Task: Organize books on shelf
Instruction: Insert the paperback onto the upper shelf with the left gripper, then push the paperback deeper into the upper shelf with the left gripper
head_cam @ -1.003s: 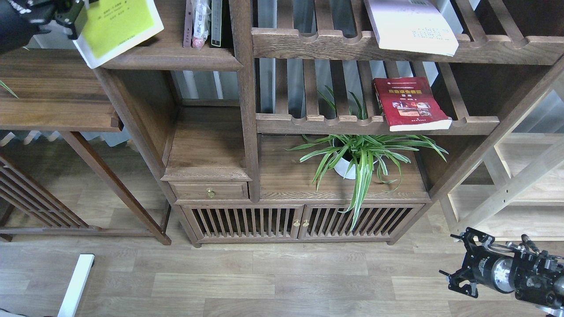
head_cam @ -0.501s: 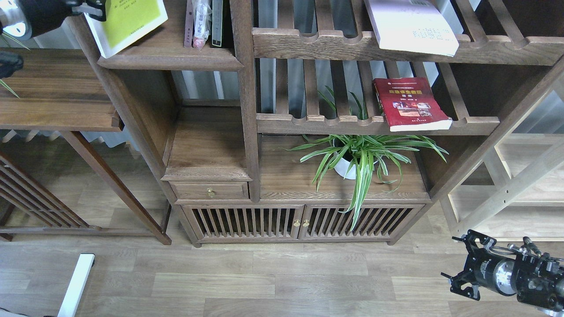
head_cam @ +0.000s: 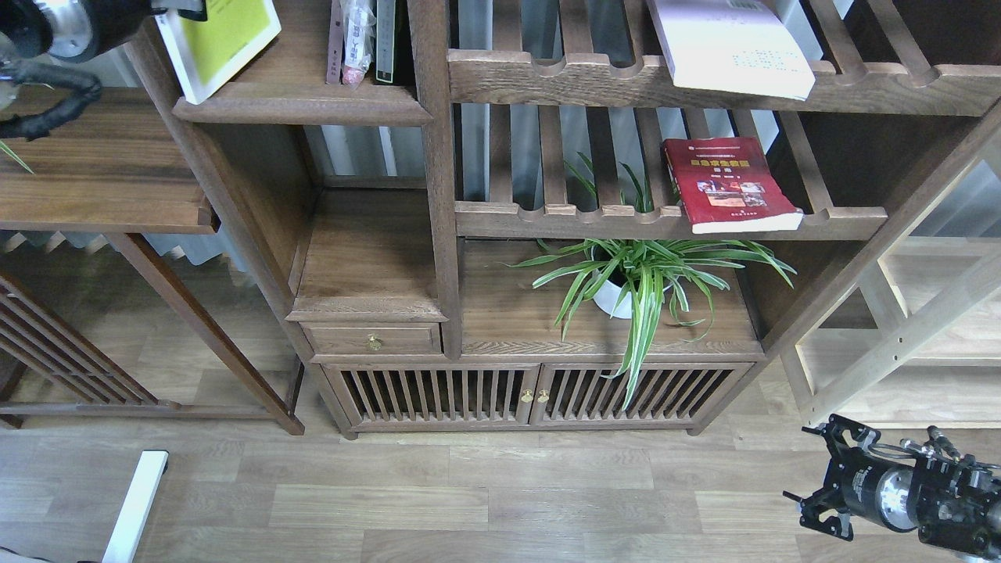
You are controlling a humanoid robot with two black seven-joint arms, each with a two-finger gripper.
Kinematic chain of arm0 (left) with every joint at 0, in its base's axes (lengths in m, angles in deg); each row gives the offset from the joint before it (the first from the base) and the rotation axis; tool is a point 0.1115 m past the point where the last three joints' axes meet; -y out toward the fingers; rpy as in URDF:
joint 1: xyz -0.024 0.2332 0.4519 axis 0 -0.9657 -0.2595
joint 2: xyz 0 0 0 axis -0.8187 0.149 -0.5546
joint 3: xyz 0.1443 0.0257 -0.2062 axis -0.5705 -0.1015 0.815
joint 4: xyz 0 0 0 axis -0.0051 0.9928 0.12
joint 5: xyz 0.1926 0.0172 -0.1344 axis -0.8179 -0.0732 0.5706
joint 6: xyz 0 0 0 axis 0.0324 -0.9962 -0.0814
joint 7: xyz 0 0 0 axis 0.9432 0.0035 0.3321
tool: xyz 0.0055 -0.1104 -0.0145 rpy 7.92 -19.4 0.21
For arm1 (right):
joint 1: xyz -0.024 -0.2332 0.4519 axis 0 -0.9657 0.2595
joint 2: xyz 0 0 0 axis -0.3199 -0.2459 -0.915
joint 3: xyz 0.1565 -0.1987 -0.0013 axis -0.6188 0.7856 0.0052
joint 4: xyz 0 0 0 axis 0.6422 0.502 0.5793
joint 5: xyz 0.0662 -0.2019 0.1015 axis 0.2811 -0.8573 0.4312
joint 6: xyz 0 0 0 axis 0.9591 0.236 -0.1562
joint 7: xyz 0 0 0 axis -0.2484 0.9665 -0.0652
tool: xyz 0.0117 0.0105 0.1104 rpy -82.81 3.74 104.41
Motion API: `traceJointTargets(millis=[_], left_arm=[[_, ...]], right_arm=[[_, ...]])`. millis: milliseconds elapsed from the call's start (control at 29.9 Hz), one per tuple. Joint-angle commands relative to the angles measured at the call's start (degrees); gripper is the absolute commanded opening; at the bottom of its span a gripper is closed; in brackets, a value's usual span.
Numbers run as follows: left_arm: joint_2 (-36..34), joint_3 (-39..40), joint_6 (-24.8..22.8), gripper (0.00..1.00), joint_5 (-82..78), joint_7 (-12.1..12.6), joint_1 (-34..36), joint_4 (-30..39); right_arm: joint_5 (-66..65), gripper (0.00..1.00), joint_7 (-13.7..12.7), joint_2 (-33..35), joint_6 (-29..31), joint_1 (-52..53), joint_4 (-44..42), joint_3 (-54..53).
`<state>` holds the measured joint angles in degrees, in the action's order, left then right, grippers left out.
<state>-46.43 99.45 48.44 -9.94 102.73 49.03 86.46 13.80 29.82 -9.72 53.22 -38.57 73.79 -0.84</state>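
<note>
Left gripper [head_cam: 178,9] at top edge, jaws pinching the yellow-green book [head_cam: 223,41]'s upper corner; book tilts into the shelf [head_cam: 301,105] bay. Thin, light, stiff: grip near spine. White book [head_cam: 731,47] and red book [head_cam: 727,184] lie on slatted racks [head_cam: 579,219]. Right gripper [head_cam: 821,477] low, jaws unreadable.

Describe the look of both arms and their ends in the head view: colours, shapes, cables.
Left arm: black housing with a shiny silver round joint and a black cable looping below it. Right arm: black cylindrical body with a silver metallic band, an open black bracket frame at its end, thin cables and small fittings on top. No markings are readable.
</note>
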Motion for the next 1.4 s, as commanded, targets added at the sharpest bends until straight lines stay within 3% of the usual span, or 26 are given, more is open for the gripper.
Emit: traceJointTargets(millis=[0, 635, 902, 1370], left_arm=[[2.64, -0.03, 2.10, 0.00, 0.02, 0.04, 0.91, -1.23], [16.45, 0.15, 15.02, 0.00, 0.81, -0.05, 3.38, -12.84], [18.73, -0.29, 15.17, 0.00, 0.63, 0.13, 4.69, -16.88], [21.02, -13.12, 15.17, 0.00, 2.91, 1.45, 9.61, -18.82]], right_arm=[[-0.01, 1.00, 0.00, 0.13, 0.00, -0.08, -0.08, 0.00], [0.08, 1.00, 0.00, 0.40, 0.00, -0.17, -0.08, -0.09], [0.08, 1.00, 0.00, 0.13, 0.00, -0.17, -0.08, -0.09], [-0.01, 1.00, 0.00, 0.22, 0.00, -0.87, -0.08, -0.09]])
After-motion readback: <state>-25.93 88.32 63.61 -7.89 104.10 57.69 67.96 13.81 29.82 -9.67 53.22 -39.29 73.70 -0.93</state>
